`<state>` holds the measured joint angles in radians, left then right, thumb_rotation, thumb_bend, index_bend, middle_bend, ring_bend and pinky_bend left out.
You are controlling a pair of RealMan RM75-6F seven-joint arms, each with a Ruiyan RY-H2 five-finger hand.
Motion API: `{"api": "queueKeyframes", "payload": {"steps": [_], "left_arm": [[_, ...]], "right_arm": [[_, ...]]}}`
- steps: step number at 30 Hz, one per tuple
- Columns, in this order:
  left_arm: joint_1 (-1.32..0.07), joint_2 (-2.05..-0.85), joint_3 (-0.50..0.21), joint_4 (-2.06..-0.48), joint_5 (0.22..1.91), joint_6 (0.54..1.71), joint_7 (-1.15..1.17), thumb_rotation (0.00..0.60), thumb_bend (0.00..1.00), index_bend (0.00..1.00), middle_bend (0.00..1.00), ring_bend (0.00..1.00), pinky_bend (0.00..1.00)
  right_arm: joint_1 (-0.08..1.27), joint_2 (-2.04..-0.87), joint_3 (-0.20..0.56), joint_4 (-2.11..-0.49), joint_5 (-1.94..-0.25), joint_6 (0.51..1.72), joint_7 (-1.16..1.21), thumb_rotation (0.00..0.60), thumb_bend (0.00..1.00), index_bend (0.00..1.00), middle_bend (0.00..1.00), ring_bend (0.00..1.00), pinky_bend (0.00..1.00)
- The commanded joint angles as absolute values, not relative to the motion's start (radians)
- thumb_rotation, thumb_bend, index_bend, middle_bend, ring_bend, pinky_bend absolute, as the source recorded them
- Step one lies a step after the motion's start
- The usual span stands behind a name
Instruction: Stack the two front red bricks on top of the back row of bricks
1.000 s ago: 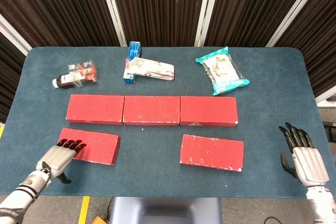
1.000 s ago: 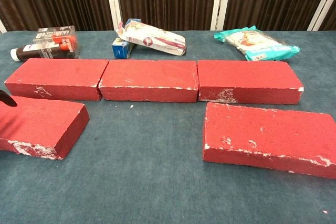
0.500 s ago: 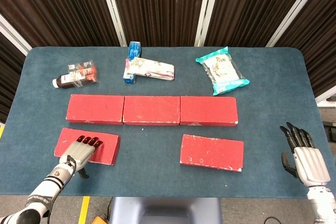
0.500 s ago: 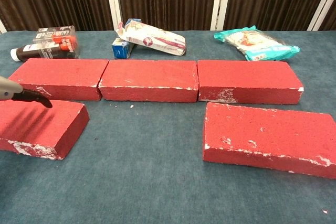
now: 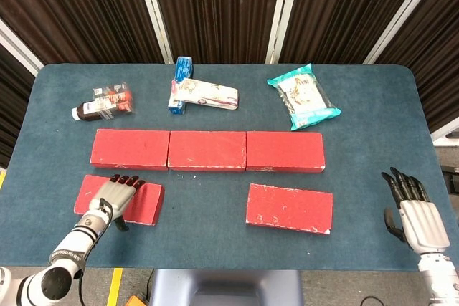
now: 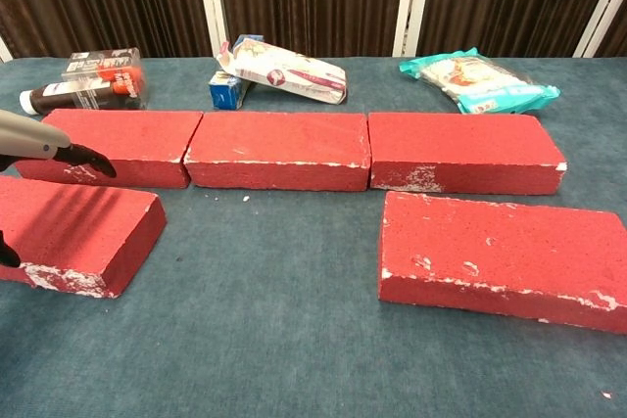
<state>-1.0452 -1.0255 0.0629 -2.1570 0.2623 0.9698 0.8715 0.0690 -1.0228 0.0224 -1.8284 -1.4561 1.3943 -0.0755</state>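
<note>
Even, bright overhead light in both views; no hard glare on blue table (image 5: pixel 215 238). Shadows soft, short: thin dark edge along near side of front right brick (image 6: pixel 500 252), faint finger-streak shadow on front left brick (image 6: pixel 73 227) under left hand (image 6: pixel 44 144). Curtain behind table dark, detail low. Head view sharp centre to edge, slight wide-angle bow at table corners. Chest view: left hand cut off at frame edge, slightly soft; far packets beyond bricks still legible. Mild sheen on teal packet (image 5: pixel 303 96).

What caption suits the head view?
Left robot hand over the front-left rectangular red brick; right robot hand open beside the front-right rectangular red brick.
</note>
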Motion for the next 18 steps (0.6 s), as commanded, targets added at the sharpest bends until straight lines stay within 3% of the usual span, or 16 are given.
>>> {"api": "queueKeyframes", "payload": {"steps": [1, 18], "left_arm": [[-1.071, -1.032, 0.063, -2.13, 0.225, 0.953, 0.86, 0.6, 0.0, 0.0, 0.0, 0.0, 0.03], [-1.119, -1.047, 0.11, -2.032, 0.148, 0.877, 0.794, 0.6, 0.0, 0.0, 0.0, 0.0, 0.03]], "right_arm": [[0.07, -1.024, 0.023, -1.83, -1.453, 1.393, -0.081, 0.6, 0.65, 0.17, 0.02, 0.0, 0.0], [0.073, -1.031, 0.022, -1.833, -1.445, 1.387, -0.099, 0.6, 0.65, 0.17, 0.02, 0.0, 0.0]]}}
